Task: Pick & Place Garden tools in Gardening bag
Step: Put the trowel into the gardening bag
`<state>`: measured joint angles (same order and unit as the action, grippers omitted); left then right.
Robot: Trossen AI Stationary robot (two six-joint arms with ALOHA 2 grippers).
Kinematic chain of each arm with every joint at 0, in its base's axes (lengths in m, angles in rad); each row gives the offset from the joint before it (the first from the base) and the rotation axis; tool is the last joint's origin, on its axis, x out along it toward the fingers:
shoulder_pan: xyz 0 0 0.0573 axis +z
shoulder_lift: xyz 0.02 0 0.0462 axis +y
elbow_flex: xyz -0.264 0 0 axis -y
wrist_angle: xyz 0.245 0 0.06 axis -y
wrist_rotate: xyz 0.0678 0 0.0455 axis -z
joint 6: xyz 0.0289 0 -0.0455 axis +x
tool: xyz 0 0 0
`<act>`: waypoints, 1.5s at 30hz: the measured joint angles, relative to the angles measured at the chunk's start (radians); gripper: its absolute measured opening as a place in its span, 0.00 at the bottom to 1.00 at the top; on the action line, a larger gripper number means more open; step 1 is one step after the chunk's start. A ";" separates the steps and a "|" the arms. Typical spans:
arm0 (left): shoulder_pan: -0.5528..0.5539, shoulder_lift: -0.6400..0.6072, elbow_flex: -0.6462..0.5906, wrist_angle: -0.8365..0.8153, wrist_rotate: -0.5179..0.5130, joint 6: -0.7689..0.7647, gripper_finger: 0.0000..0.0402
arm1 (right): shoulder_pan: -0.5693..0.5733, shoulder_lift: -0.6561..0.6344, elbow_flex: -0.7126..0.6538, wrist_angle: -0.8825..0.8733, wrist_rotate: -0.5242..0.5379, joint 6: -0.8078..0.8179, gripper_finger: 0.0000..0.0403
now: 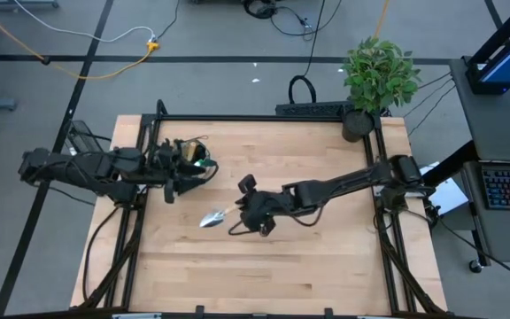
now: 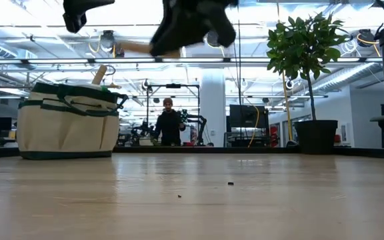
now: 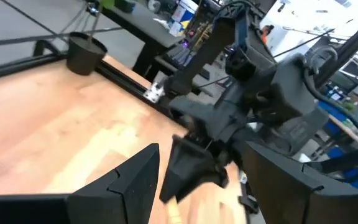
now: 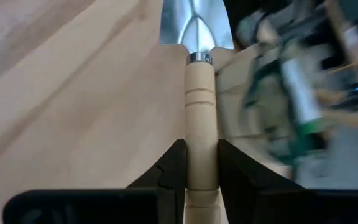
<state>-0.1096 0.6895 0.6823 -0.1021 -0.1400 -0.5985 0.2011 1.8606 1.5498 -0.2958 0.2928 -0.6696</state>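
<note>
Overhead, the right gripper [image 1: 253, 215] sits above the middle of the wooden table [image 1: 326, 275], its fingers [image 4: 173, 165] pressed against both sides of the pale wooden handle of a trowel [image 1: 212, 217]. In the right wrist view the trowel [image 4: 199, 93] runs straight out from between the two dark fingers, grooved handle first, then a metal collar and the shiny silver blade. In the high view the blade points toward the left arm's side. The low view shows the gripper [image 2: 192, 27] well above the tabletop, with a bit of the wooden handle [image 2: 135, 48] sticking out sideways, so the trowel is lifted clear of the table.

The gardening bag [image 1: 193, 158] stands near the table's left edge, just beside the left gripper [image 1: 173, 182]. From table height the bag [image 2: 69, 123] is a round tan tote with dark green trim, upright on the wood, with a wooden handle [image 2: 99, 73] poking up out of its rim. The trowel is apart from the bag, between it and the table's centre.

The left gripper waits beside the bag with its fingers [image 3: 129, 180] spread and nothing between them; its wrist camera looks across at the right arm.

A potted plant [image 1: 377, 78] stands at the far right corner. A person [image 2: 169, 123] is visible in the room beyond the table.
</note>
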 joint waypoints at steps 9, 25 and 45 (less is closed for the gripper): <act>-0.028 0.126 0.143 -0.057 0.061 -0.036 0.59 | 0.068 -0.057 0.001 0.009 0.235 -0.319 0.15; -0.028 0.403 0.357 -0.280 0.176 -0.036 0.59 | 0.153 -0.059 0.001 0.089 0.446 -0.662 0.15; -0.042 0.555 0.386 -0.290 0.313 -0.062 0.59 | 0.174 -0.057 0.000 0.138 0.491 -0.765 0.15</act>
<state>-0.1520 1.2448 1.0687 -0.3917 0.1731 -0.6605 0.3748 1.8034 1.5501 -0.1582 0.7837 -1.4345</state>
